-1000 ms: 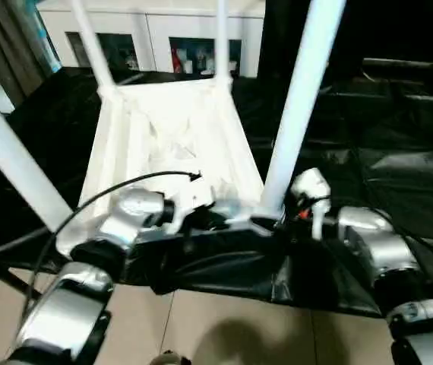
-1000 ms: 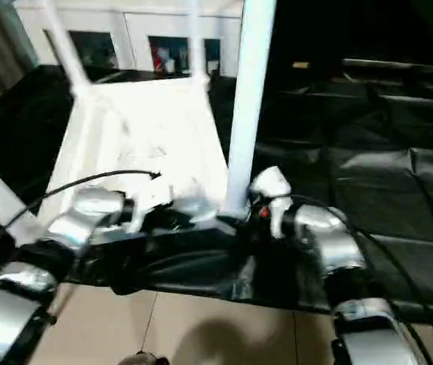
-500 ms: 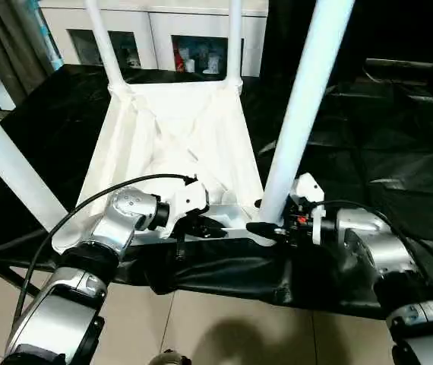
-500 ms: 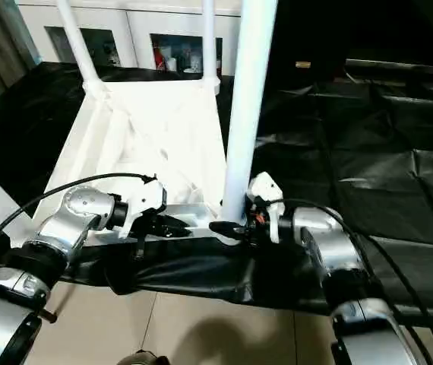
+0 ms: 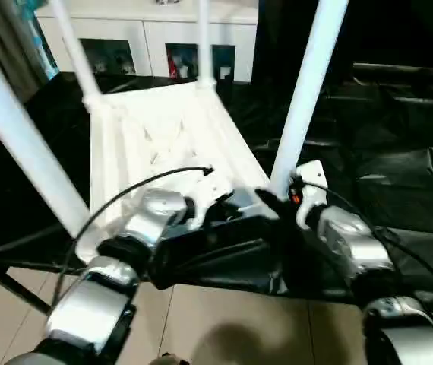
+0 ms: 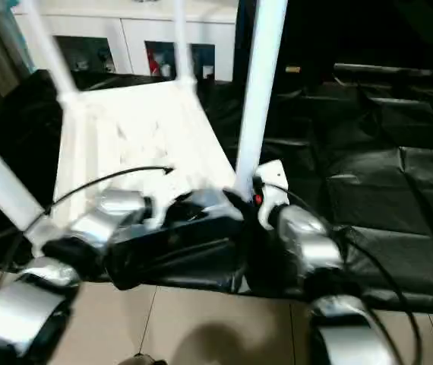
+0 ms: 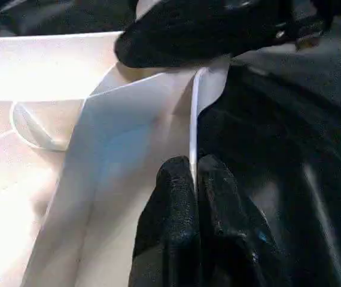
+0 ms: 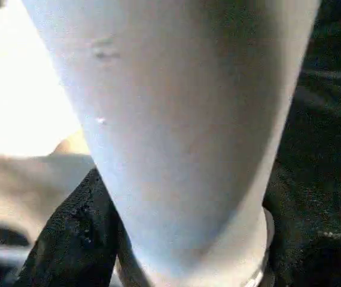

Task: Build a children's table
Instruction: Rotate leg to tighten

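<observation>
The white children's table (image 5: 163, 144) lies upside down on the black-draped work table, ribbed underside up. All four tubular legs stand in their corner sockets: near right leg (image 5: 308, 84), near left leg (image 5: 26, 144), and two far ones. My left gripper (image 7: 194, 167) is shut on the thin near rim of the tabletop (image 7: 192, 119). My right gripper (image 5: 276, 199) sits at the foot of the near right leg (image 8: 182, 119), and one black finger (image 8: 75, 233) presses against the leg just above its socket.
Crumpled black cloth (image 5: 399, 175) covers the work table to the right, and a fold (image 5: 216, 251) bulges up along its front edge under my wrists. White cabinets (image 5: 148, 46) stand behind. Tiled floor (image 5: 224, 327) lies below the front edge.
The head view has barely moved. The table looks turned a little, far end toward the left. Both grippers keep their holds at the near edge.
</observation>
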{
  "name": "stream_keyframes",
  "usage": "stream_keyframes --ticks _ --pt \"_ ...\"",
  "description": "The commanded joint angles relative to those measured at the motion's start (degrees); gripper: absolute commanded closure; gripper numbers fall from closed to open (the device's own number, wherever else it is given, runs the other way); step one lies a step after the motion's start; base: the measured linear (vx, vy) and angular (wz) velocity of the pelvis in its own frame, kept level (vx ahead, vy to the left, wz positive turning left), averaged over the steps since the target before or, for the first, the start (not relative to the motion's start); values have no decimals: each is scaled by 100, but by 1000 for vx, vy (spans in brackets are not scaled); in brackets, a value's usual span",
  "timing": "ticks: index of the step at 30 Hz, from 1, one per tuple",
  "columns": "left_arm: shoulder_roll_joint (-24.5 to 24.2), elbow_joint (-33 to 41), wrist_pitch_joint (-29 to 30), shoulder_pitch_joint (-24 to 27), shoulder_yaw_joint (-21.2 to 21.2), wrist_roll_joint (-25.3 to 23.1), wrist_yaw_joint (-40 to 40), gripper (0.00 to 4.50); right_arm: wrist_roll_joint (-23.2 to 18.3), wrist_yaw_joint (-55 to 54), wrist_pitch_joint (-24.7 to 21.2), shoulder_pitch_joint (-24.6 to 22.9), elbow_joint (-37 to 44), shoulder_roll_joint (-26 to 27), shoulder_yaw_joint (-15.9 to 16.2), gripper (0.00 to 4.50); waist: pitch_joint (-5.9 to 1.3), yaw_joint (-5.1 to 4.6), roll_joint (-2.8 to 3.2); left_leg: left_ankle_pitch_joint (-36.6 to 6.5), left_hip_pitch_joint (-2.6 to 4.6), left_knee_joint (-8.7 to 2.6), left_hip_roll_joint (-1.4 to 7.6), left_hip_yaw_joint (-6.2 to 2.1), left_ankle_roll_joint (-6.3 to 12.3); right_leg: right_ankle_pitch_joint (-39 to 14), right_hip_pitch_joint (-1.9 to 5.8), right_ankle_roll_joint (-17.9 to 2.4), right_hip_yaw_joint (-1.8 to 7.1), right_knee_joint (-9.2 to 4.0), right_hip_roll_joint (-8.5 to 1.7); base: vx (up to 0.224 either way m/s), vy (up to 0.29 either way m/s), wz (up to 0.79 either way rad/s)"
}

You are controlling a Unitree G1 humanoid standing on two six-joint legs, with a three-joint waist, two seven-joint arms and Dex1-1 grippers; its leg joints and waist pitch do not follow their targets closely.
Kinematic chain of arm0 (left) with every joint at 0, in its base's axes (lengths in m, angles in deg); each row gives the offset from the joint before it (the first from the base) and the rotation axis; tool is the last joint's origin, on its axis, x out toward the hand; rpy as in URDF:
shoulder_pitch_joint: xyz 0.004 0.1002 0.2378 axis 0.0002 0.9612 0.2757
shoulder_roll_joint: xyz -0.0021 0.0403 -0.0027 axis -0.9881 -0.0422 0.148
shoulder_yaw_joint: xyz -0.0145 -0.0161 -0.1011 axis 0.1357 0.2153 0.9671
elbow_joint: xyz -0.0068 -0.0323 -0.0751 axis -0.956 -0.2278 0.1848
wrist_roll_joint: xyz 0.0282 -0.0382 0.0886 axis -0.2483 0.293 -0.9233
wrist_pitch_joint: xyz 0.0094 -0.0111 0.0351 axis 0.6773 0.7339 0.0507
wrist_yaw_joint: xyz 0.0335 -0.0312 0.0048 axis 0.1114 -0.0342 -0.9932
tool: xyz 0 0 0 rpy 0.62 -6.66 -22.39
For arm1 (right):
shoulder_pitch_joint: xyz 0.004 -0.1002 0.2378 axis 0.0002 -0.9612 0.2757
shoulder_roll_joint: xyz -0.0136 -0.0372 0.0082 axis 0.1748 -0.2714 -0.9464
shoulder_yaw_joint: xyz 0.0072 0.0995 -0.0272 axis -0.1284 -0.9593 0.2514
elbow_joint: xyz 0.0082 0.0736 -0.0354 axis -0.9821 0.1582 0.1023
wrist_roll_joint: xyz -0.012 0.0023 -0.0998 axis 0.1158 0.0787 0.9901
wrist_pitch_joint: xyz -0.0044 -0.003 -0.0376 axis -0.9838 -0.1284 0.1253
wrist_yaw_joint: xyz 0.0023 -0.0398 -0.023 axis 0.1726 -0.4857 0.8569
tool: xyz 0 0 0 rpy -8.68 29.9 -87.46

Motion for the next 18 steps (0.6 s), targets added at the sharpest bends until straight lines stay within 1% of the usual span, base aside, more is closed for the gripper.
stream_keyframes --ticks 1,2,3,4,6,8,9,10,12,13,14,15,16,17,18 --pt "219 -60 50 -145 178 26 -637 450 25 69 -226 -124 -261 484 309 176 -308 -7 -79 -1461 144 -516 398 -241 -44 -1236 132 -1191 289 -507 -480 0 0 0" --pt "279 -109 -2 -167 150 -17 -680 450 111 89 -127 -61 -293 654 423 176 -318 -1 -79 -1385 142 -503 395 -232 25 -1069 135 -1203 289 -495 -481 0 0 0" --pt "289 -120 -27 -171 135 -33 -678 450 143 173 -31 -55 -266 710 485 176 -323 -8 -86 -1299 127 -493 389 -226 86 -913 150 -1222 287 -482 -479 0 0 0" --pt "292 -102 -65 -155 118 -37 -611 450 124 288 64 -57 -236 738 512 141 -322 -1 -95 -1277 126 -490 391 -225 119 -878 154 -1231 285 -481 -484 0 0 0" --pt "285 -82 -122 -131 105 -23 -490 450 46 451 150 -52 -203 758 488 107 -318 7 -88 -1265 128 -484 393 -220 197 -886 151 -1256 286 -484 -483 0 0 0" --pt "263 -71 -169 -114 93 -3 -392 450 -20 626 151 -59 -156 739 460 100 -315 7 -99 -1301 115 -485 393 -221 216 -989 161 -1243 284 -491 -488 0 0 0" --pt "192 -22 -276 -61 65 44 -133 450 -109 988 127 -87 -41 642 473 85 -314 15 -97 -1317 109 -487 391 -225 246 -1053 167 -1222 282 -501 -489 0 0 0" --pt "173 -7 -299 -46 57 57 -54 450 -128 1099 123 -95 -9 602 492 69 -318 15 -94 -1288 106 -489 399 -226 246 -1032 167 -1221 284 -492 -491 0 0 0" --pt "137 29 -324 -17 47 78 80 450 -146 1307 118 -120 59 528 545 62 -323 18 -97 -1218 106 -480 399 -216 280 -883 166 -1262 279 -472 -477 0 0 0" --pt "87 87 -376 27 40 108 293 450 -154 1595 100 -160 156 411 629 54 -319 23 -100 -1191 102 -481 399 -215 304 -868 170 -1270 277 -476 -478 0 0 0" --pt "-46 199 -460 121 11 150 702 450 -211 2229 65 -262 390 146 788 54 -326 30 -103 -1130 97 -470 405 -209 336 -786 174 -1287 277 -462 -481 0 0 0" --pt "-152 259 -541 183 -20 165 970 450 -273 2658 9 -332 562 -51 879 54 -328 70 -113 -1054 80 -451 401 -205 434 -686 214 -1288 255 -454 -464 0 0 0" --pt "-241 296 -588 226 -44 180 1170 450 -314 2935 -27 -377 679 -200 934 54 -334 75 -113 -981 64 -441 407 -204 490 -571 217 -1295 257 -434 -467 0 0 0" --pt "-321 330 -634 263 -57 201 1354 450 -357 3170 -89 -408 773 -330 969 54 -337 84 -102 -892 66 -438 420 -203 576 -422 201 -1309 254 -417 -462 0 0 0" --pt "-390 362 -655 295 -67 225 1523 450 -396 3379 -145 -434 851 -455 991 54 -355 85 -112 -780 64 -425 420 -204 619 -263 205 -1374 247 -378 -458 0 0 0"
